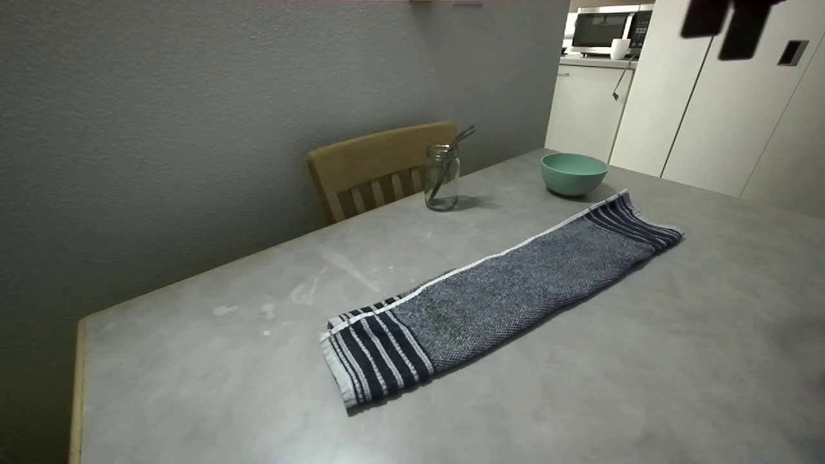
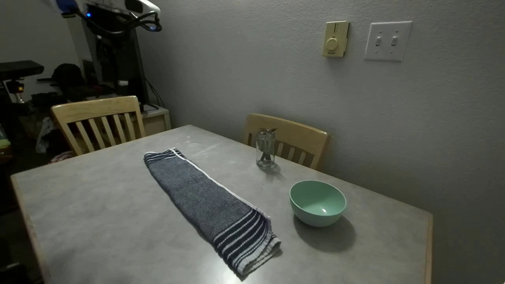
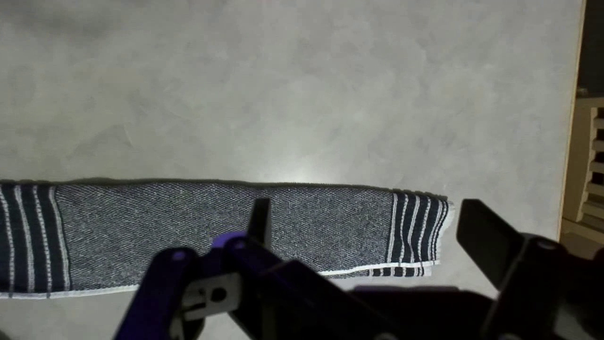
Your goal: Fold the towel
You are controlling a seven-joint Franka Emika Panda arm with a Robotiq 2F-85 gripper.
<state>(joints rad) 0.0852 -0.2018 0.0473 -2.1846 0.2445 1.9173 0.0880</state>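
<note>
The towel [image 1: 522, 283] is dark blue-grey with striped ends and a white edge line. It lies flat as a long narrow strip on the table in both exterior views [image 2: 205, 197]. A second layer peeks out along its white-edged side near one striped end. The wrist view shows the towel [image 3: 141, 231] from above, its left end cut off by the frame. My gripper [image 3: 366, 212] is open, with its fingers wide apart and nothing between them. It is above the table, apart from the towel. In an exterior view only its dark fingers [image 1: 726, 29] show at the top right.
A green bowl [image 1: 573, 174] stands beside one end of the towel [image 2: 317, 203]. A glass jar holding thin metal items [image 1: 442, 183] stands near the wall-side table edge [image 2: 265, 152]. Wooden chairs [image 2: 98, 104] stand at the table's sides. A grey wall [image 1: 258, 96] runs behind.
</note>
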